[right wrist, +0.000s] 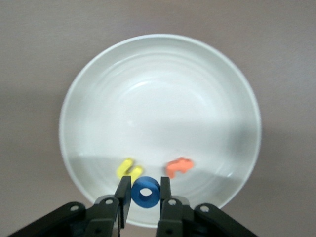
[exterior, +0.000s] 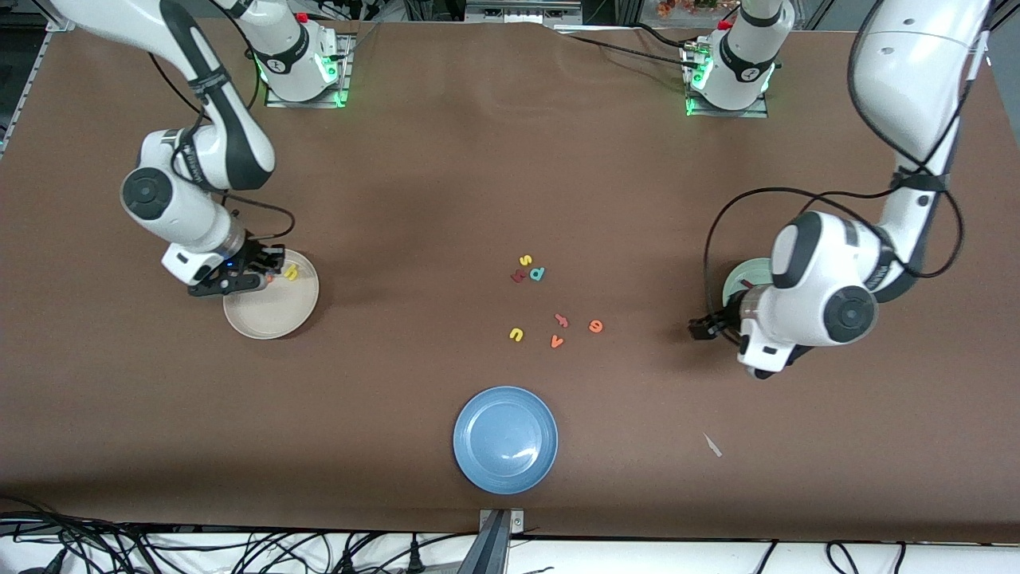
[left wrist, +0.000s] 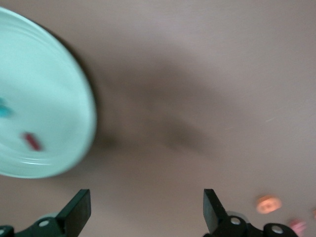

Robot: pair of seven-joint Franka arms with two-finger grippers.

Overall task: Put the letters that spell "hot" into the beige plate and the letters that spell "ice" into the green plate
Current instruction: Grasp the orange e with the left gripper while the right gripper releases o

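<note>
The right gripper (right wrist: pixel 144 197) hangs over the beige plate (exterior: pixel 275 319), near the right arm's end of the table, its jaws clamped on the blue o (right wrist: pixel 146 192) just above the plate's rim. In that plate lie the yellow h (right wrist: pixel 129 169) and the orange t (right wrist: pixel 179 166), close together and apart from each other

The left gripper (left wrist: pixel 147 210) is over bare brown table (exterior: pixel 446 175) beside the green plate (left wrist: pixel 44 69), near the left arm's end – its jaws stand wide and hold nothing. In the green plate lie the dark red i (left wrist: pixel 33 141) and a teal c (left wrist: pixel 4 108) at the picture's edge

The orange e (exterior: pixel 595 326) rests on the table near its middle, among spare letters: the orange v (exterior: pixel 557 341), a yellow u (exterior: pixel 516 335), a yellow s (exterior: pixel 524 260) and a teal d (exterior: pixel 537 273). A blue plate (exterior: pixel 505 439) sits toward the table edge nearest the front camera
</note>
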